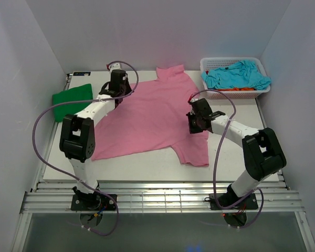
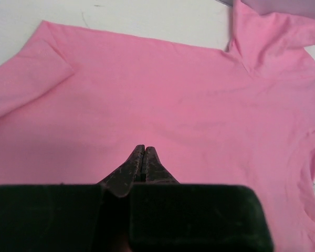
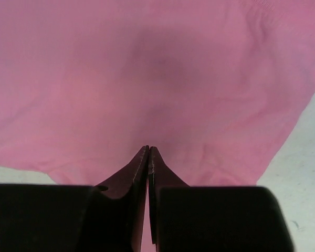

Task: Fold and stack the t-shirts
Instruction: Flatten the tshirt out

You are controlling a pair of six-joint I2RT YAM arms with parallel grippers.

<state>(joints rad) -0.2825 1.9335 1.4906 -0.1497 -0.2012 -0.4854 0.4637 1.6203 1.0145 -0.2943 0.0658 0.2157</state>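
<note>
Hanging over pink t-shirt (image 1: 152,121) — left gripper (image 2: 142,150), right gripper (image 3: 148,150); jaws together

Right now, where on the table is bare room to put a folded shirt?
Bare table runs along the near edge, below the pink shirt, and on the right, in front of the basket. The far left is crowded by the green shirt and left arm.
</note>
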